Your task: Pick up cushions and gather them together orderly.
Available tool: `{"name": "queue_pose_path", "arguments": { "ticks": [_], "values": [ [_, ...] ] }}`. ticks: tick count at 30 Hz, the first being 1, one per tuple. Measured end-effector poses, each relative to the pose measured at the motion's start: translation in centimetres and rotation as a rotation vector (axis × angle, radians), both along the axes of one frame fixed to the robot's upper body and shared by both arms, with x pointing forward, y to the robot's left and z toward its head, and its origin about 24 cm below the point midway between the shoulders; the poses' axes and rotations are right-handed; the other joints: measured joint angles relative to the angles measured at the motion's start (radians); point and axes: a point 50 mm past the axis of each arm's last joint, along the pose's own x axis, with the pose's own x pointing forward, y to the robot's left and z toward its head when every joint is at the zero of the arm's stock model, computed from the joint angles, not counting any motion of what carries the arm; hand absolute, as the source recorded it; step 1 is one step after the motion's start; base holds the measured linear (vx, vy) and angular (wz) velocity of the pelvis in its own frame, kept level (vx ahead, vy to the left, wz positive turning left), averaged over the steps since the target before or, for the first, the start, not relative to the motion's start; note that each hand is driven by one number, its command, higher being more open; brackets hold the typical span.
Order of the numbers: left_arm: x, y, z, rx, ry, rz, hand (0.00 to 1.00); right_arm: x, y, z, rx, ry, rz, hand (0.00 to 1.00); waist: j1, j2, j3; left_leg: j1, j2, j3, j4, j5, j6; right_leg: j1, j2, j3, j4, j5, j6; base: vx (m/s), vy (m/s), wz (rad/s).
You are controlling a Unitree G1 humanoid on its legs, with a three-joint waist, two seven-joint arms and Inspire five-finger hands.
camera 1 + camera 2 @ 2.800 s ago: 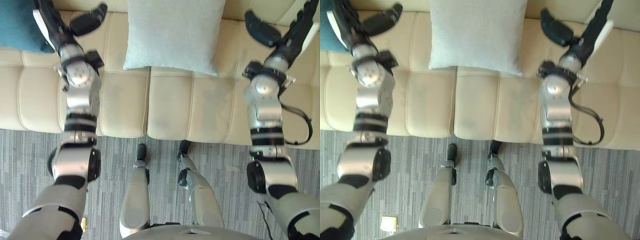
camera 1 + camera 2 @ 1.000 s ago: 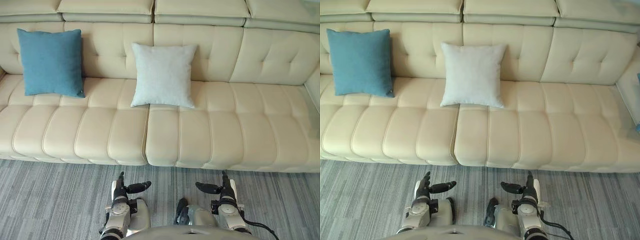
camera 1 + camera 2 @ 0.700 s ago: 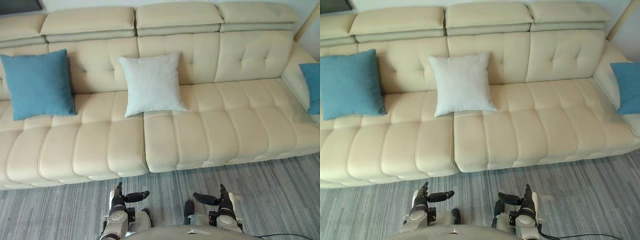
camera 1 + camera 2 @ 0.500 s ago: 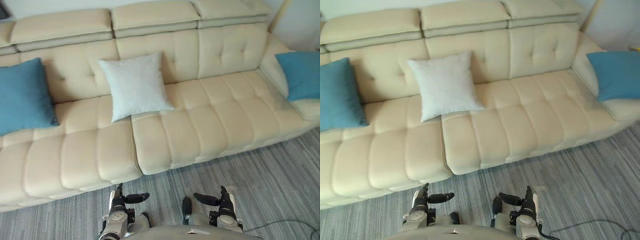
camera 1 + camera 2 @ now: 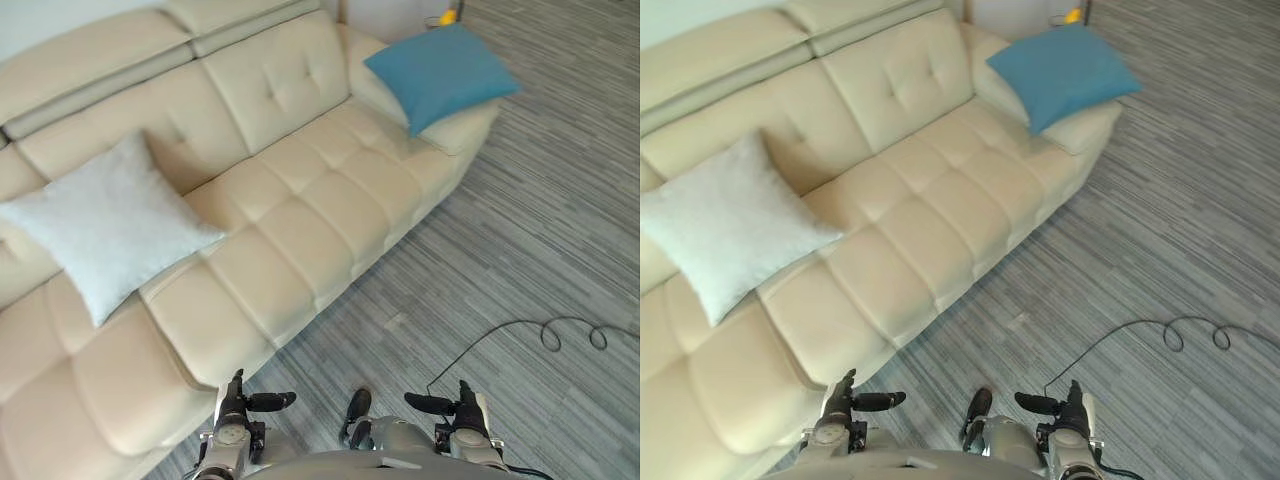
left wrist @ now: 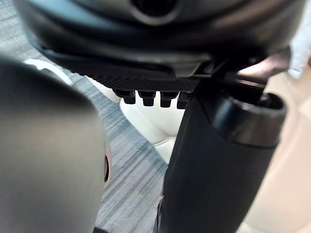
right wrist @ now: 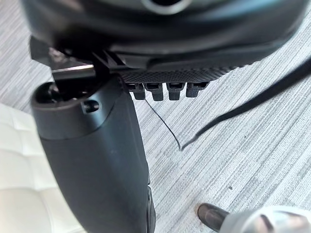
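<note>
Camera swung right; blue cushion on sofa arm, far from left hand and right hand, fingers straight, empty.

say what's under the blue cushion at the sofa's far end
The blue cushion lies on the cream armrest. The armrest's top beneath it is covered, so anything else there is hidden.

- We see the sofa cut off at the left edge.
- A yellow thing behind the blue cushion is too small to tell.
</note>
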Motion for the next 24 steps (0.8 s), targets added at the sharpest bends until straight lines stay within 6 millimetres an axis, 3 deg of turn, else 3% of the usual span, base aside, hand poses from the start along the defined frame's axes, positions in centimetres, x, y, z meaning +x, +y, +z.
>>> {"name": "queue_pose_path", "arguments": {
  "ticks": [1, 2, 3, 4, 6, 7, 8, 10, 12, 13, 14, 15, 16, 17, 18, 19, 20, 21, 23, 24],
  "values": [
    [0.4, -0.4, 0.1, -0.014, -0.014, 0.0, 1.0, 0.1, -0.3, 0.1, -0.01, 0.0, 0.006, 1.0, 0.004, 0.008, 0.009, -0.064, 0.003, -0.085, 0.129, -0.011, 0.009, 0.016, 0.023, 0.043, -0.004, -0.007, -0.01, 0.11, -0.157, -0.8],
    [0.5, -0.5, 0.1, -0.015, -0.021, -0.003, 1.0, 0.3, -0.4, 0.2, -0.015, -0.005, 0.01, 1.0, 0.008, 0.013, 0.009, -0.08, -0.013, -0.11, 0.148, -0.031, -0.001, 0.019, 0.025, 0.06, -0.003, -0.008, -0.012, 0.13, -0.113, -1.03],
    [1.0, -0.5, 0.4, -0.015, -0.046, -0.003, 1.0, 0.6, -0.7, 0.3, -0.025, -0.011, 0.009, 1.0, 0.014, 0.01, 0.028, -0.12, -0.107, -0.187, 0.169, -0.098, -0.037, 0.044, 0.03, 0.125, -0.015, -0.01, -0.017, 0.1, -0.07, -0.69],
    [1.1, -0.5, 0.4, -0.015, -0.048, -0.002, 1.0, 0.6, -0.8, 0.3, -0.026, -0.011, 0.009, 1.0, 0.015, 0.009, 0.03, -0.122, -0.114, -0.191, 0.167, -0.102, -0.036, 0.046, 0.03, 0.13, -0.016, -0.01, -0.018, 0.12, -0.08, -0.98],
    [1.5, -0.4, 0.8, -0.012, -0.078, -0.002, 1.0, 0.5, -0.9, 0.3, -0.03, -0.006, 0.006, 1.0, 0.029, 0.005, 0.038, -0.196, -0.254, -0.259, 0.018, -0.13, -0.029, 0.082, 0.037, 0.213, -0.043, -0.011, -0.027, 0.1, -0.019, -0.97],
    [1.6, -0.4, 0.8, -0.012, -0.082, -0.002, 1.0, 0.5, -0.9, 0.3, -0.027, -0.008, 0.001, 1.0, 0.032, 0.006, 0.038, -0.207, -0.274, -0.271, -0.031, -0.129, -0.029, 0.084, 0.037, 0.225, -0.044, -0.012, -0.029, 0.17, 0.009, -1.11],
    [1.8, -0.4, 0.9, -0.01, -0.089, -0.003, 1.0, 0.5, -0.9, 0.3, -0.019, -0.012, -0.011, 1.0, 0.044, 0.009, 0.038, -0.227, -0.32, -0.318, -0.179, -0.114, -0.041, 0.086, 0.043, 0.254, -0.051, -0.013, -0.03, 0.16, 0.019, -0.96],
    [2.0, -0.2, 1.0, -0.007, -0.098, 0.005, 1.0, 0.5, -0.4, 0.2, -0.003, -0.011, -0.02, 1.0, 0.062, 0.017, 0.048, -0.249, -0.352, -0.38, -0.356, -0.062, -0.038, 0.121, 0.064, 0.309, -0.075, -0.015, -0.032, 0.25, 0.028, -1.03],
    [1.9, 0.1, 1.1, -0.01, -0.103, 0.04, 1.0, 0.2, -0.1, 0.1, 0.004, -0.001, -0.031, 1.0, 0.088, 0.021, 0.046, -0.259, -0.355, -0.436, -0.521, 0.032, -0.064, 0.142, 0.093, 0.389, -0.077, -0.042, -0.024, 0.31, 0.036, -1.15],
    [1.8, 0.2, 1.1, -0.007, -0.101, 0.04, 1.0, 0.3, -0.1, 0.1, 0.005, -0.002, -0.031, 1.0, 0.093, 0.022, 0.045, -0.259, -0.355, -0.444, -0.51, 0.06, -0.059, 0.144, 0.098, 0.409, -0.066, -0.055, -0.022, 0.36, 0.052, -1.12],
    [1.5, 0.6, 1.0, 0.003, -0.09, 0.042, 1.0, 0.3, 0.2, 0.0, 0.011, -0.004, -0.031, 1.0, 0.095, 0.02, 0.036, -0.261, -0.361, -0.464, -0.48, 0.084, -0.033, 0.137, 0.1, 0.443, -0.017, -0.1, -0.019, 0.43, 0.063, -0.88],
    [1.0, 1.2, 0.9, 0.018, -0.073, 0.046, 1.0, -0.1, 0.6, -0.1, 0.021, -0.004, -0.035, 1.0, 0.098, -0.001, 0.016, -0.255, -0.371, -0.456, -0.457, 0.1, -0.01, 0.101, 0.089, 0.471, 0.073, -0.169, -0.004, 0.46, 0.068, -0.89],
    [0.5, 1.5, 0.8, 0.026, -0.062, 0.048, 1.0, -0.5, 0.8, -0.1, 0.025, -0.002, -0.04, 1.0, 0.102, -0.021, 0.006, -0.238, -0.379, -0.433, -0.453, 0.115, 0.002, 0.072, 0.068, 0.47, 0.158, -0.227, 0.035, 0.45, 0.075, -0.8],
    [-0.2, 2.4, 0.6, 0.05, -0.035, 0.048, 1.0, -1.5, 1.3, -0.5, 0.041, 0.02, -0.044, 1.0, 0.095, -0.06, -0.006, -0.201, -0.4, -0.401, -0.453, 0.114, 0.002, 0.044, 0.03, 0.471, 0.296, -0.305, 0.113, 0.45, 0.061, -0.72],
    [-0.8, 2.9, 0.4, 0.063, -0.004, 0.053, 1.0, -1.7, 1.7, -0.6, 0.057, 0.024, -0.052, 1.0, 0.098, -0.081, -0.012, -0.162, -0.408, -0.369, -0.447, 0.082, 0.017, -0.023, -0.011, 0.432, 0.498, -0.321, 0.213, 0.54, 0.065, -0.64],
    [-1.0, 3.0, 0.3, 0.066, 0.009, 0.055, 1.0, -1.4, 1.7, -0.5, 0.062, 0.016, -0.061, 1.0, 0.094, -0.084, -0.01, -0.137, -0.409, -0.358, -0.442, 0.063, 0.024, -0.059, -0.035, 0.396, 0.607, -0.299, 0.253, 0.46, 0.039, -0.49],
    [-1.4, 3.1, 0.2, 0.07, 0.027, 0.051, 1.0, -1.1, 1.6, -0.4, 0.061, 0.008, -0.059, 1.0, 0.08, -0.085, -0.009, -0.095, -0.41, -0.35, -0.43, 0.042, 0.03, -0.096, -0.085, 0.317, 0.746, -0.292, 0.253, 0.48, 0.046, -0.23],
    [-1.6, 3.0, 0.1, 0.072, 0.032, 0.037, 1.0, -0.9, 1.5, -0.3, 0.053, -0.006, -0.053, 1.0, 0.07, -0.08, -0.004, -0.035, -0.409, -0.354, -0.426, 0.01, 0.042, -0.109, -0.147, 0.235, 0.844, -0.306, 0.211, 0.48, 0.019, -0.07],
    [-1.2, 2.6, 0.2, 0.064, 0.018, 0.035, 1.0, -0.5, 1.7, -0.1, 0.051, -0.024, -0.035, 1.0, 0.065, -0.06, 0.002, 0.05, -0.385, -0.377, -0.44, -0.03, 0.04, -0.128, -0.205, 0.169, 0.855, -0.332, 0.163, 0.48, -0.035, 0.1],
    [-1.0, 2.5, 0.2, 0.06, 0.013, 0.034, 1.0, -0.3, 1.9, 0.0, 0.055, -0.03, -0.024, 1.0, 0.062, -0.059, 0.003, 0.078, -0.373, -0.382, -0.455, -0.034, 0.042, -0.142, -0.219, 0.155, 0.826, -0.334, 0.163, 0.57, -0.189, 0.28]
  ]
}}
